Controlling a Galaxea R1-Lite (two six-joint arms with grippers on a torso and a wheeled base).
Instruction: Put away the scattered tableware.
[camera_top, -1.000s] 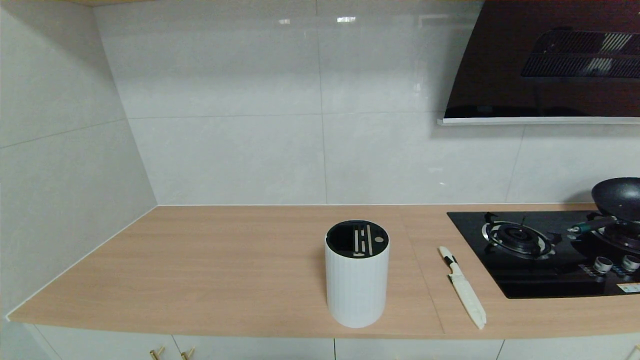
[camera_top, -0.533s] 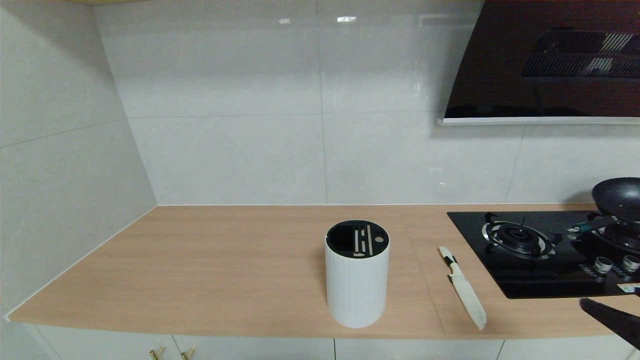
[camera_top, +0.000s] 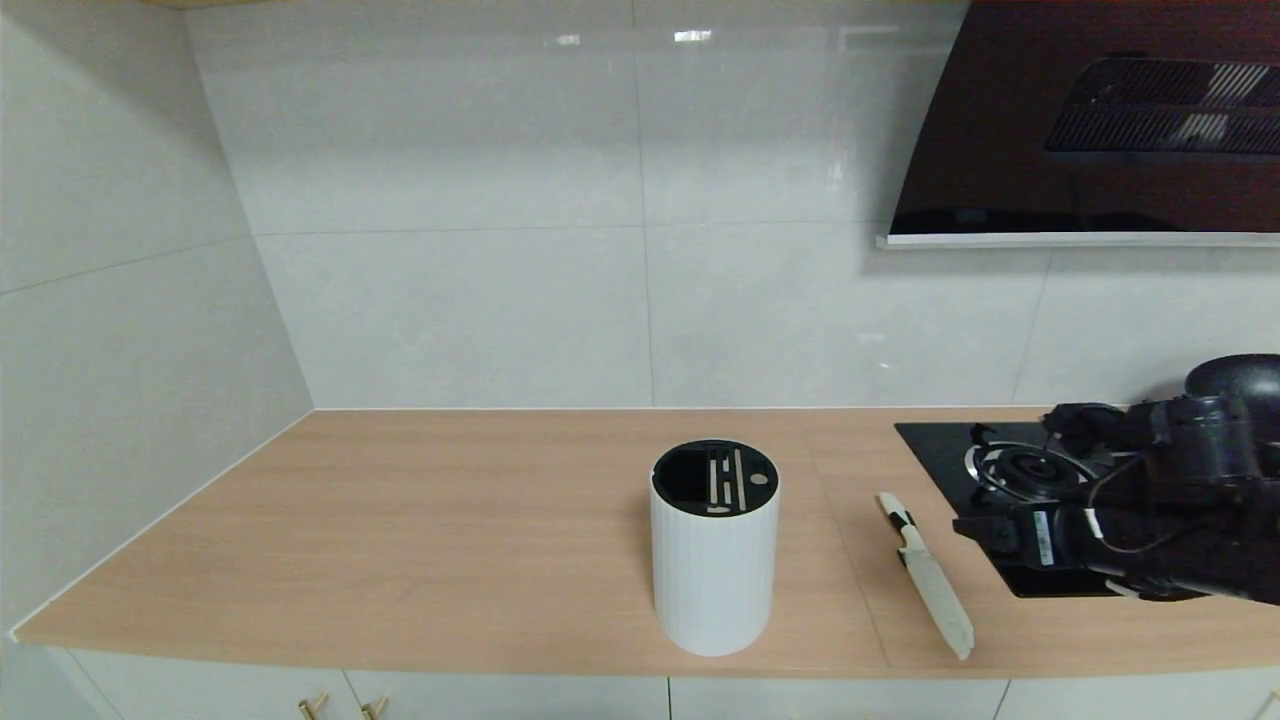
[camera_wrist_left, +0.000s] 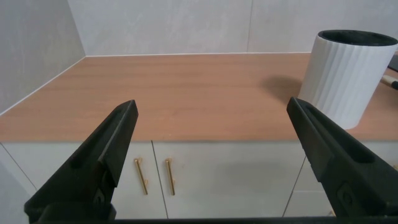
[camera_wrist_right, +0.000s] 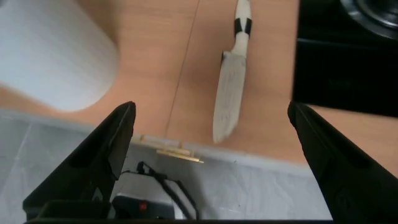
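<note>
1. Pale grey wall tiles (camera_top: 450, 200) back a wooden counter (camera_top: 450, 520); white cabinet fronts with gold handles (camera_wrist_left: 155, 176) sit under its front edge.
2. Right tool (camera_wrist_right: 210, 109): its fingers are spread wide and hold nothing; it hangs over the front of the counter, and its arm (camera_top: 1150, 520) comes in from the right across the hob.
3. Knife (camera_top: 925, 575): it lies flat on the counter under that tool, seen between the two spread fingers in the right wrist view and apart from them; the cream blade points toward the counter's front edge, and the cream-and-black handle points toward the wall.
4. Knife holder (camera_top: 714, 548): a white ribbed cylinder standing upright to the left of the knife, near but not touching it (its black top has narrow slots and one wider opening); nothing is in the slots.
5. Left tool (camera_wrist_left: 211, 104): it is also opened wide and empty; it sits low in front of the cabinet fronts, with the holder off to its right.
6. Black gas hob (camera_top: 940, 450): it is set into the counter just right of the knife, with a burner (camera_top: 1030, 470) partly behind the right arm; a dark extractor hood (camera_top: 1000, 130) is mounted on the wall above.
</note>
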